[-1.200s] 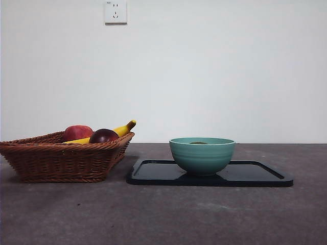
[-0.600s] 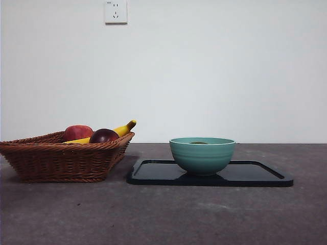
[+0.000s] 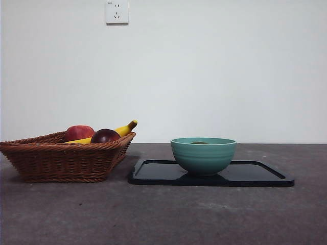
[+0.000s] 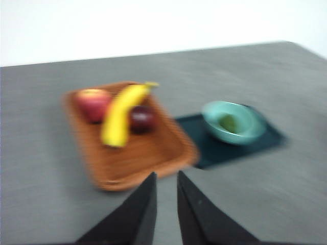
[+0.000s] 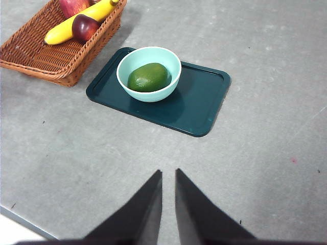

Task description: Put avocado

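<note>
The avocado [image 5: 148, 77] is dark green and lies inside a teal bowl [image 5: 122, 69] that stands on a dark tray [image 5: 204, 107]. In the front view only its top [image 3: 199, 143] peeks over the rim of the bowl [image 3: 203, 155]. In the blurred left wrist view the avocado [image 4: 229, 123] shows in the bowl [image 4: 245, 133] too. My left gripper [image 4: 166, 178] hangs high above the table near the basket, jaws almost together and empty. My right gripper [image 5: 168, 176] is raised well back from the tray, jaws almost together, holding nothing.
A wicker basket [image 3: 61, 158] stands left of the tray [image 3: 255, 176] and holds a red apple [image 3: 77, 132], a dark maroon fruit [image 3: 105, 136] and a banana [image 3: 125, 128]. A wall with a socket [image 3: 116, 12] closes the back.
The front view has shifted a couple of pixels to the right; nothing on the table has moved.
</note>
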Robot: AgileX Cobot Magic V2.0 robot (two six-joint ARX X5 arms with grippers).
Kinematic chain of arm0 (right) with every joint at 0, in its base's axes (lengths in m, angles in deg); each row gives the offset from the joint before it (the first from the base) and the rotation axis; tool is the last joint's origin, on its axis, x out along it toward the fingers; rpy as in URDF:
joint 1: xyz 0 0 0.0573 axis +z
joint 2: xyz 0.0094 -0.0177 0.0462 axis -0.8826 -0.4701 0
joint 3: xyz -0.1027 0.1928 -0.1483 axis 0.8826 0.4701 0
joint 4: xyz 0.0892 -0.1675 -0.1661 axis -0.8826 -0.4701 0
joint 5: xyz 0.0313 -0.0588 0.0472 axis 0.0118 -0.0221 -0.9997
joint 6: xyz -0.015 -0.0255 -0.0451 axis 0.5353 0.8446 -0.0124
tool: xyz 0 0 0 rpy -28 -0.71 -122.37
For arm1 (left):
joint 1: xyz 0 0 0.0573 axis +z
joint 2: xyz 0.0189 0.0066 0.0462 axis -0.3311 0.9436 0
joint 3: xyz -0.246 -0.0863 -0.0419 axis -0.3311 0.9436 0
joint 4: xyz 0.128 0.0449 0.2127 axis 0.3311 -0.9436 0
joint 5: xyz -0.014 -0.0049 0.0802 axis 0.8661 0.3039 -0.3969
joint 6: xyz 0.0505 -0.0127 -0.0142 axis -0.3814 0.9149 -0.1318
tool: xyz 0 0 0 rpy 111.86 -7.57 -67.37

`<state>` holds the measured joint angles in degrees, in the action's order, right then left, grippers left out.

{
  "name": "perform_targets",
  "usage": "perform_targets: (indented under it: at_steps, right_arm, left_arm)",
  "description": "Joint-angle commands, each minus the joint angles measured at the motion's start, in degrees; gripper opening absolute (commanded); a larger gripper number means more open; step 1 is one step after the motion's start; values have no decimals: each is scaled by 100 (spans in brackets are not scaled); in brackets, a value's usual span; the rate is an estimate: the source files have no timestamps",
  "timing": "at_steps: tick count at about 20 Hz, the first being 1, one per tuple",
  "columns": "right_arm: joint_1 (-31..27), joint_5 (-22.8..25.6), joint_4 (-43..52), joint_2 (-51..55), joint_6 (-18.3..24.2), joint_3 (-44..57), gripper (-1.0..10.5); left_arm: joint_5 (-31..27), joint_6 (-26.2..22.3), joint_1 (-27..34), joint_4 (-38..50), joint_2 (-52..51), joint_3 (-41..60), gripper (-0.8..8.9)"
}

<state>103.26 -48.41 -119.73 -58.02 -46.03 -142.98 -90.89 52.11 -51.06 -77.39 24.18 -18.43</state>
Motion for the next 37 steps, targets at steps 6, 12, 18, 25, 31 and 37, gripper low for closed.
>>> perform_targets:
  at_steps: [6, 12, 18, 25, 31, 37]
  right_arm:
    - [52, 7, 72, -28, -37, -90, 35]
    - [52, 4, 74, -28, -37, -90, 35]
    - [52, 4, 74, -28, -37, -90, 35]
    - [52, 7, 72, -28, -37, -90, 35]
    - [52, 7, 74, -28, -37, -90, 35]
    - [52, 7, 74, -28, -37, -90, 35]
  left_arm:
    - [1318, -977, 3093, 3230, -396, 2444, 61]
    - [1438, 568, 3442, 4763, -1102, 4868, 60]
    - [1172, 173, 2889, 4826, -1488, 5226, 61]
    - [1185, -214, 2881, 4354, -1488, 5235, 61]
    - [1191, -210, 2865, 4378, -1486, 5235, 60]
    - [1191, -210, 2865, 4376, -1486, 5235, 61]
